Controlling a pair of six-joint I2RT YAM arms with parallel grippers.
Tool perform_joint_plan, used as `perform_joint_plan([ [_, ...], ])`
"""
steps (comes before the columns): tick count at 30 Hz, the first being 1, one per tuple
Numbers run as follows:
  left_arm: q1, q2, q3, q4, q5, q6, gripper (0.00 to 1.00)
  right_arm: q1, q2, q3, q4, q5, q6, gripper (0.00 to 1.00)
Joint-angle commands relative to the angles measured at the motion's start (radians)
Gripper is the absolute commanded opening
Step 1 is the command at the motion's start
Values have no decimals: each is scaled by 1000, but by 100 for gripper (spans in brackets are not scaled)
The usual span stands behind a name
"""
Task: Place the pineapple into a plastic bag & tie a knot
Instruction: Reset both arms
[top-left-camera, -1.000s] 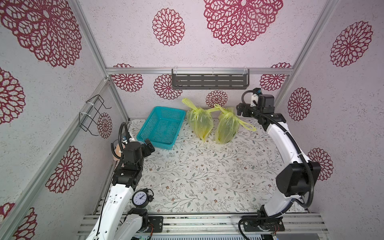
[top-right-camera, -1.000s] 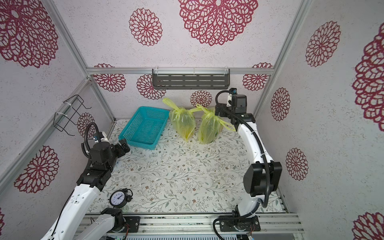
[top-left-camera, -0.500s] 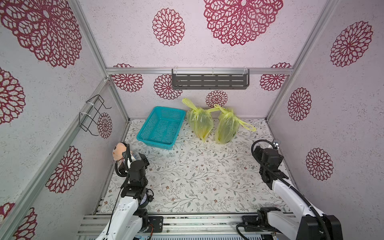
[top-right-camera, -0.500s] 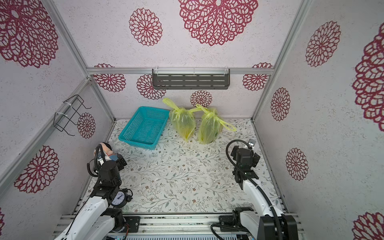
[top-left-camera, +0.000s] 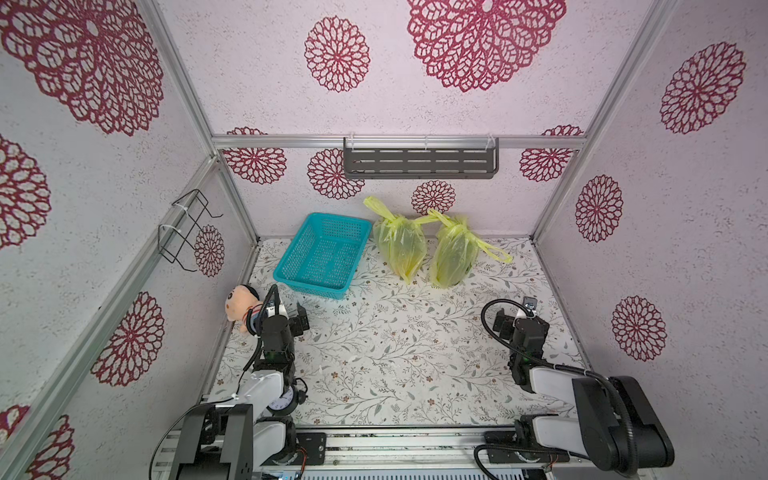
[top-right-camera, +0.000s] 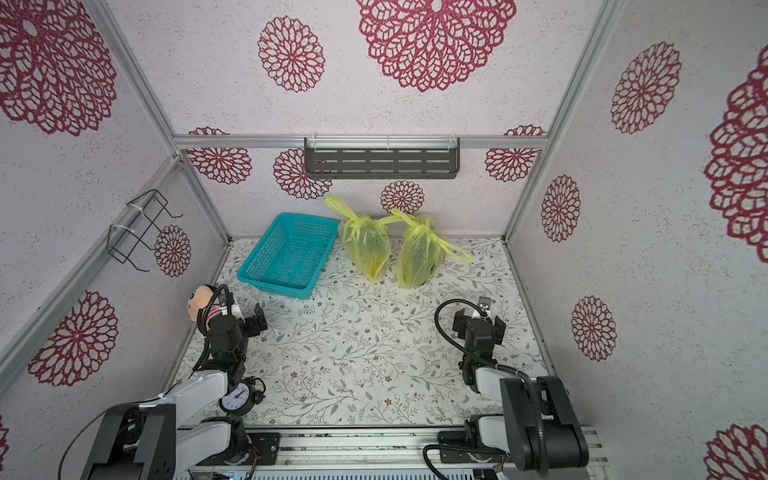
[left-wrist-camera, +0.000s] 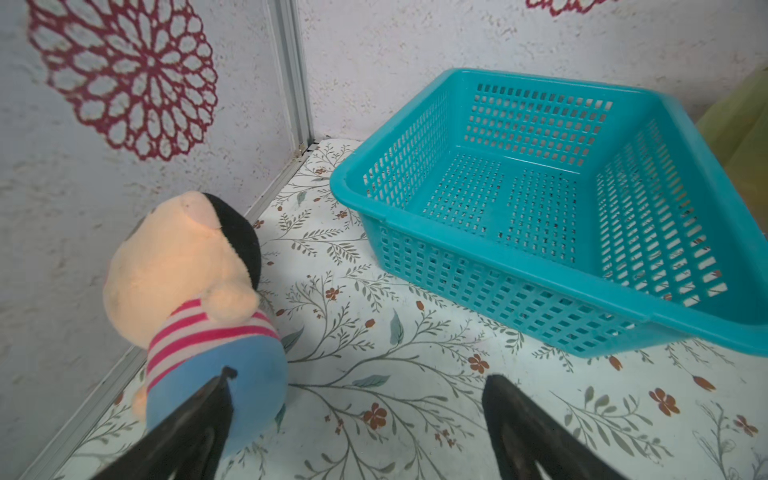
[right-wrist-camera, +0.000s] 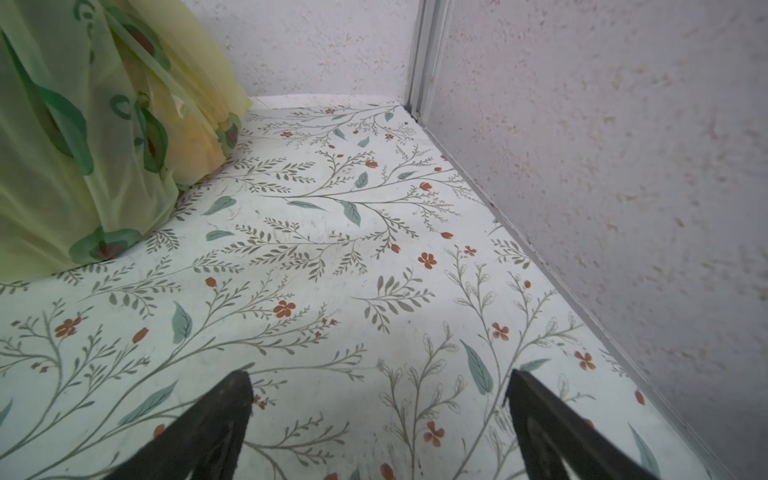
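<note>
The two knotted yellow plastic bags (top-left-camera: 401, 245) stand unmoved at the far centre of the floral counter (top-left-camera: 395, 357); the pineapple cannot be made out through the film. The right gripper (right-wrist-camera: 379, 375) has drawn back from them to the near right and the left gripper (left-wrist-camera: 360, 377) to the near left, both spread wide and empty. The walls are rosette-papered. The teal basket (top-left-camera: 324, 253) at far left shows a bare mesh floor.

Both top views overlook the table (top-left-camera: 415, 353) — wrist views skim it.

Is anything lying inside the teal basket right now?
No, the teal basket shows only its bare perforated floor in the left wrist view.
</note>
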Motion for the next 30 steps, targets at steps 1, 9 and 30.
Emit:
perform_joint_plan([
  [1, 42, 49, 38, 115, 109, 41, 97, -19, 60, 16, 230, -98, -46, 99],
  [9, 94, 193, 103, 192, 145, 12, 97, -49, 201, 18, 346, -172, -36, 99],
  [30, 104, 351, 162, 233, 116, -13, 97, -48, 210, 38, 311, -111, -22, 99],
])
